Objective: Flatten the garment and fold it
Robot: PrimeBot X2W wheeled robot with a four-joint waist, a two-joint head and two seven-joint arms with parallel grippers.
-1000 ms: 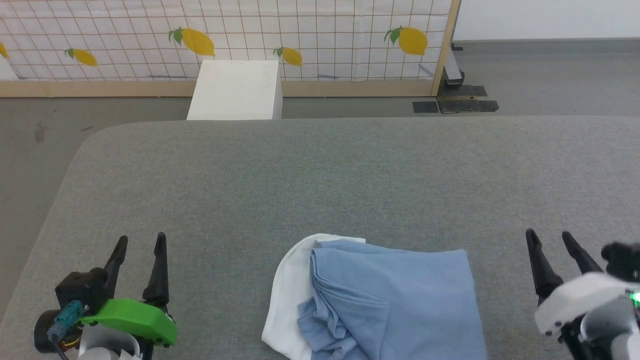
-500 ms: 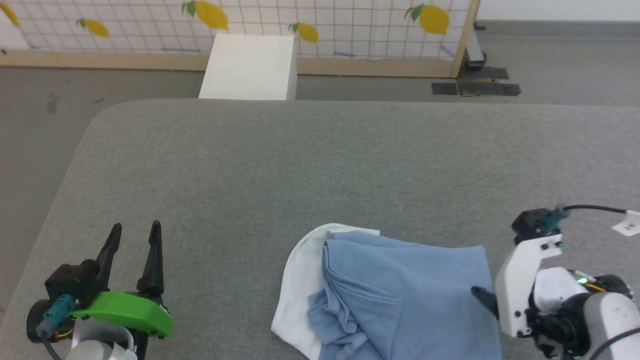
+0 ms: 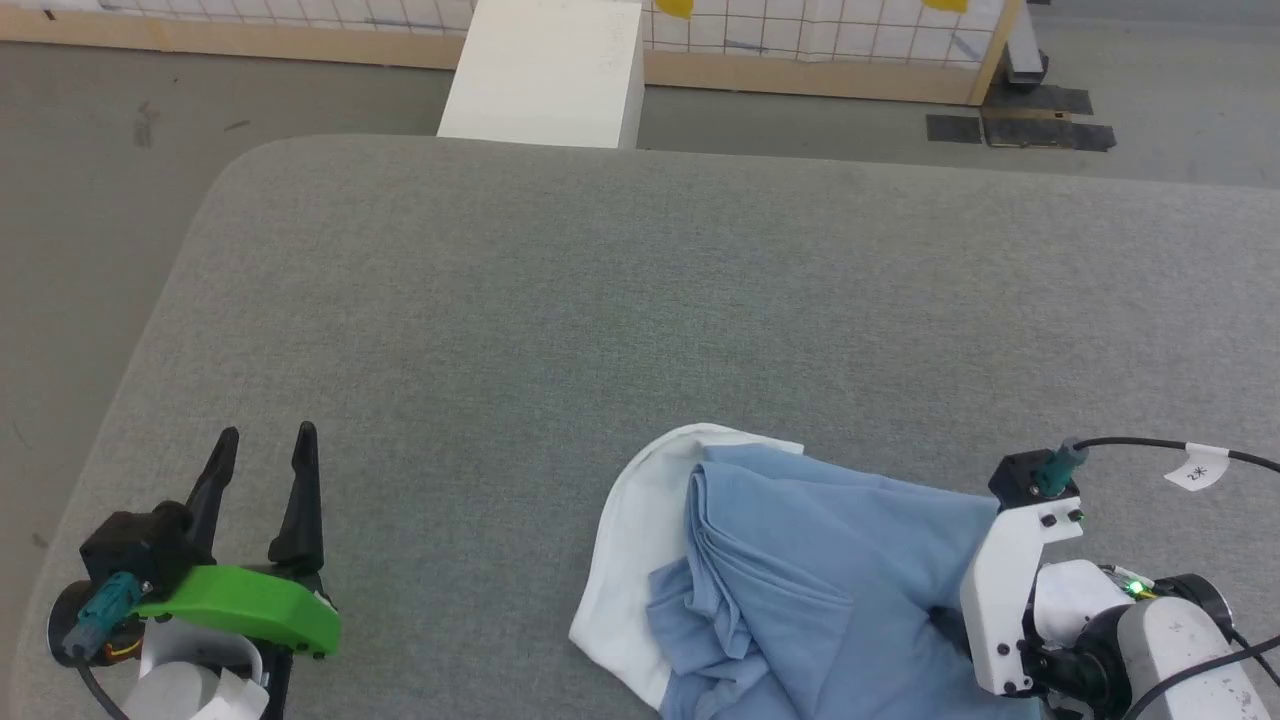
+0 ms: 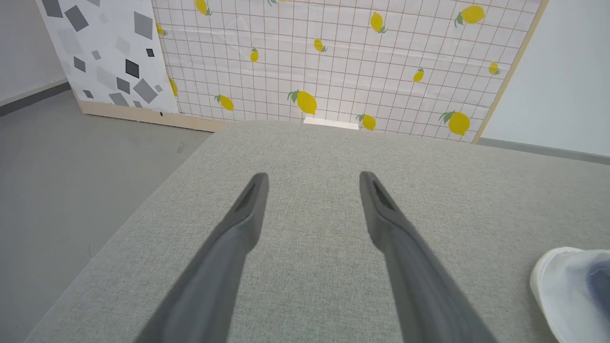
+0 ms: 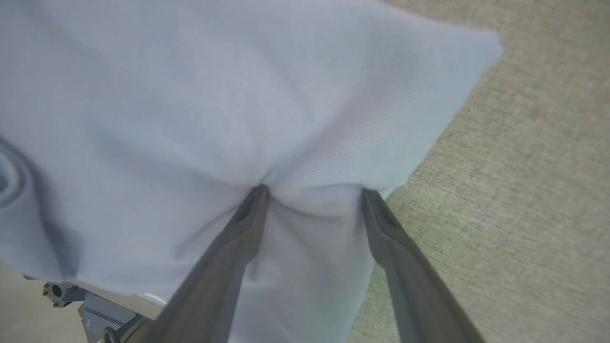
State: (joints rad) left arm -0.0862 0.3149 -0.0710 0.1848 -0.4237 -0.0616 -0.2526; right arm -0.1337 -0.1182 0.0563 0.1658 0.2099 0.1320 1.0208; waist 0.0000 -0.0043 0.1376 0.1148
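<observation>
Right wrist view: we see the right gripper [image 5: 313,189] with its two dark fingers spread apart. Their tips press into the light blue garment [image 5: 228,95] close to one corner, and a small swell of cloth bulges between them; nothing is pinched yet. Bare grey padded table [image 5: 524,166] shows beyond the cloth's edge. In the head view the garment [image 3: 800,570] lies crumpled at the near edge of the table, right of centre, with stacked folds along its left side. A white fabric piece [image 3: 625,560] curves out from under it on that side. The right arm's white wrist sits at the garment's right edge, its fingertips hidden against the cloth. The left gripper [image 3: 267,432] is at the lower left, well apart from the garment, its fingers spread over bare table. We judge the step in hand to be taking hold of the right edge so the shirt can be drawn open. To do it well, we would close the fingers only once the bulge sits deep between them, since soft cloth slips from a shallow pinch. We cannot tell how many layers lie there, so a low, slow pull outward seems safest. The left gripper should anchor the white side, or the whole bundle may slide instead of spreading.
</observation>
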